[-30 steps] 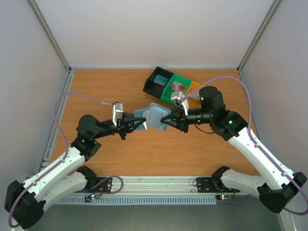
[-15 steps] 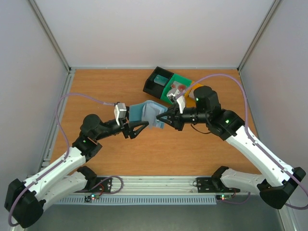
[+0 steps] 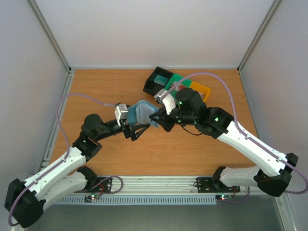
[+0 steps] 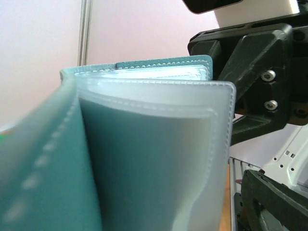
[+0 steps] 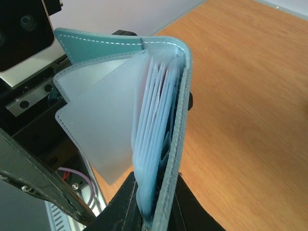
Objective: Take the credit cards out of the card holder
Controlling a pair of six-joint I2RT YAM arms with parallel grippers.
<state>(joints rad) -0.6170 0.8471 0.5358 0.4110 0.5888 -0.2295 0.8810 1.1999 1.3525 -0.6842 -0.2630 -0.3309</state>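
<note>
The right fingers [image 5: 124, 199] pinch the light blue card holder [image 5: 120, 45] by one cover edge, clear of the worktop [image 5: 250, 72]. That likely lets its clear sleeves [image 5: 96, 120] fan toward the left fingers [image 3: 139, 129], which are spread wide just beside it and grip nothing. The right wrist view shows the fanned sleeves, and the overhead view shows them too. No credit card is discernible.

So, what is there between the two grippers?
Only the card holder, as the top view shows. The right gripper pinches its cover; the left gripper stands open at its other side.
</note>
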